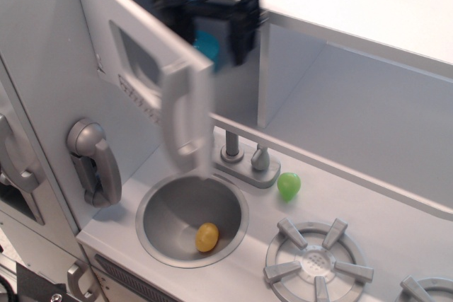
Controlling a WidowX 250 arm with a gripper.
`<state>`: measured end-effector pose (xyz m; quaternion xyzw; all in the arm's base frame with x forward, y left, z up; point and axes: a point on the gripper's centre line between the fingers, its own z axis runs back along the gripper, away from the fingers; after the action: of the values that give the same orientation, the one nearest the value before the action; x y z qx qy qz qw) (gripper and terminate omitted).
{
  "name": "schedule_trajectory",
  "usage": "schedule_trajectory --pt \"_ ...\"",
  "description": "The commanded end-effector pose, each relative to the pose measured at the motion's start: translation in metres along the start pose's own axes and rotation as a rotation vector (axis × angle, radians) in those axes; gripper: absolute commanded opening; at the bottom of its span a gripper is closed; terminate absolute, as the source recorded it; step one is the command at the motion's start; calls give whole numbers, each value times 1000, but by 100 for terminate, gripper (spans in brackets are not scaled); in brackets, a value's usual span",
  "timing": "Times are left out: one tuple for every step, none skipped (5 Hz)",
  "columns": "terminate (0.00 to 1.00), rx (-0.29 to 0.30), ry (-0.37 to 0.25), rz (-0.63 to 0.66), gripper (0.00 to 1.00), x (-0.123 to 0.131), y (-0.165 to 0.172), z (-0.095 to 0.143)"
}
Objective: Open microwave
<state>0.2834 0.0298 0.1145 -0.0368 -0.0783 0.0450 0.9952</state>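
microwave (152, 68) | grey, dark window, silver handle | door swung partly open, apparently blurred mid-motion

The black two-fingered robot gripper (212, 32) hangs from the top edge of the view, its dark wrist block cut off by the frame. A flat black crossbar spans its width, and two stubby black fingers (241, 37) point downward from it, set apart with a clear gap between them. The whole assembly appears motion-blurred.
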Motion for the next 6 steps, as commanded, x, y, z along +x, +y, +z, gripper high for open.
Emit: schedule_trajectory --pt "0 31 -20 -50 100 -34 36 33" --pt "0 30 0 -73 100 -46 49 40" --pt "0 51 -24 -78 100 -45 61 44" --pt "0 58 -39 -85 100 -43 64 43" --pt "0 -21 -21 -83 100 -39 45 48" --pt "0 -78 12 -106 100 -36 21 47"
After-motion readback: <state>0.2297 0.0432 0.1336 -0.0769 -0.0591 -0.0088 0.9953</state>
